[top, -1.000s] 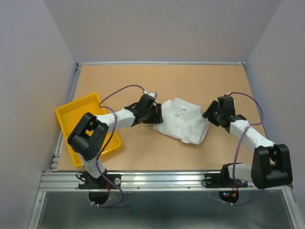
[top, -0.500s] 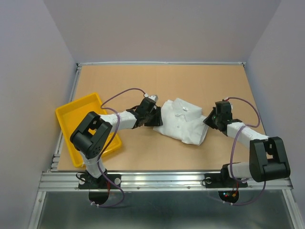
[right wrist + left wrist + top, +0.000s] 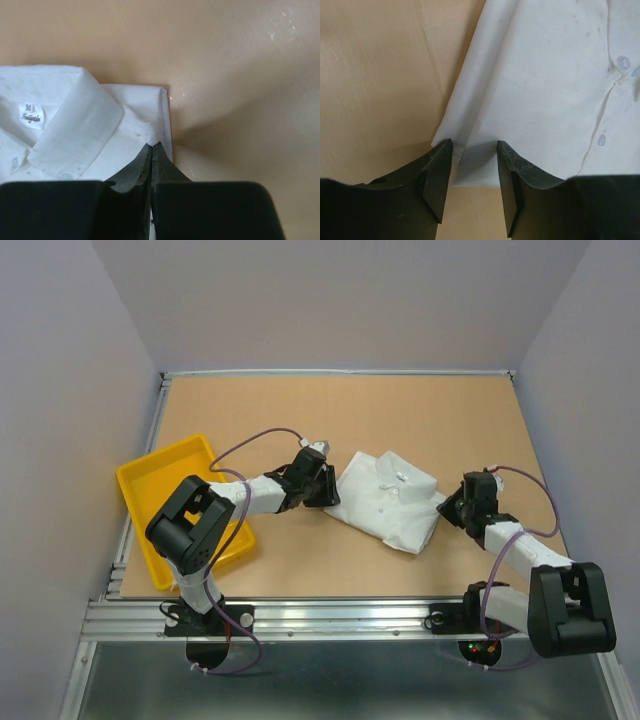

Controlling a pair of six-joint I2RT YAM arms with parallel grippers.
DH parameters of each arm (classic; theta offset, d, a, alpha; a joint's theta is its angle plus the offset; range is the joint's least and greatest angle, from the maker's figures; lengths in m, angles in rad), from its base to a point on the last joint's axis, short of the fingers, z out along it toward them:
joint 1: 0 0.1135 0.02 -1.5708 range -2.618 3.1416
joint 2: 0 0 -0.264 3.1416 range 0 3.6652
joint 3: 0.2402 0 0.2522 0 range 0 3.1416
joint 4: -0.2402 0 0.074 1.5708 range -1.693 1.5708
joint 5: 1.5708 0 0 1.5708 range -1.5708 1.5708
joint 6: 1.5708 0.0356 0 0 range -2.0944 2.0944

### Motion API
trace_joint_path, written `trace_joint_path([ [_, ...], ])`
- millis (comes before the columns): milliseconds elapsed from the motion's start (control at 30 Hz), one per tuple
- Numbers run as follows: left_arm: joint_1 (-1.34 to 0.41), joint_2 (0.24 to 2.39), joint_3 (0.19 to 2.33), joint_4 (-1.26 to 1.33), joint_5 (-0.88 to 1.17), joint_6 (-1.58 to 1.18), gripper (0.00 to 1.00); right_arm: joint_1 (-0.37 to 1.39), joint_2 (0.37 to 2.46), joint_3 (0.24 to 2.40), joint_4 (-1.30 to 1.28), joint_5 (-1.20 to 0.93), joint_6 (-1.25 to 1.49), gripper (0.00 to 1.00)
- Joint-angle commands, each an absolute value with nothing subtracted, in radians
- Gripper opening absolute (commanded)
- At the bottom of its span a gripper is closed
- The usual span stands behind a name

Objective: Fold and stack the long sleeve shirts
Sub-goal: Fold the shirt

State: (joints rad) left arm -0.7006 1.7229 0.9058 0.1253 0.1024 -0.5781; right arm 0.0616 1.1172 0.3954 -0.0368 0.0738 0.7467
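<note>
Right gripper (image 3: 151,146): jaws pressed together on a small pucker of cloth at the shoulder corner, just beside the collar (image 3: 75,115) of the white shirt (image 3: 385,502). Left gripper (image 3: 474,145): jaws partly apart, astride the folded edge at the other end, nothing clamped. The shirt lies folded in a compact packet on the table (image 3: 420,410), between the arms and well apart from the yellow tray (image 3: 150,485). It reads as light, thin and limp, likely to unfold if lifted by one layer, so take it through all layers at opposite corners.
</note>
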Motion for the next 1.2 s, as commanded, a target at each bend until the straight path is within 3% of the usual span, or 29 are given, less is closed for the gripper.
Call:
trace_joint_path([
  [0,-0.718,1.683,0.885,0.101,0.091,-0.589,0.47,0.051,1.187,0.365,-0.009,0.112,0.788,0.01],
  [200,-0.726,1.648,0.847,0.098,0.075,-0.609,0.34,0.052,1.313,0.416,-0.009,0.074,0.755,0.02],
  [233,-0.726,1.637,0.829,0.098,0.055,-0.621,0.26,0.051,1.359,0.446,-0.011,0.051,0.744,0.03],
  [433,-0.726,1.548,0.700,0.110,0.023,-0.712,0.21,0.052,1.520,0.580,0.066,-0.118,0.618,0.03],
  [533,-0.726,1.476,0.623,0.117,0.008,-0.762,0.21,0.057,1.584,0.687,0.078,-0.225,0.568,0.09],
  [600,-0.726,1.409,0.594,0.117,-0.026,-0.791,0.28,0.060,1.595,0.751,0.077,-0.283,0.548,0.17],
  [667,-0.724,1.355,0.572,0.110,-0.043,-0.802,0.38,0.060,1.574,0.776,0.071,-0.313,0.548,0.34],
  [767,-0.724,1.261,0.601,0.065,-0.100,-0.795,0.66,0.063,1.490,0.799,0.038,-0.330,0.551,0.55],
  [833,-0.724,1.238,0.638,0.017,-0.129,-0.776,0.80,0.064,1.435,0.799,0.003,-0.330,0.548,0.58],
  [933,-0.718,1.279,0.728,0.002,-0.172,-0.730,0.85,0.069,1.344,0.781,-0.066,-0.348,0.552,0.59],
  [1167,-0.704,1.558,0.951,-0.041,-0.163,-0.634,0.84,0.078,1.140,0.611,-0.132,-0.351,0.609,0.58],
])
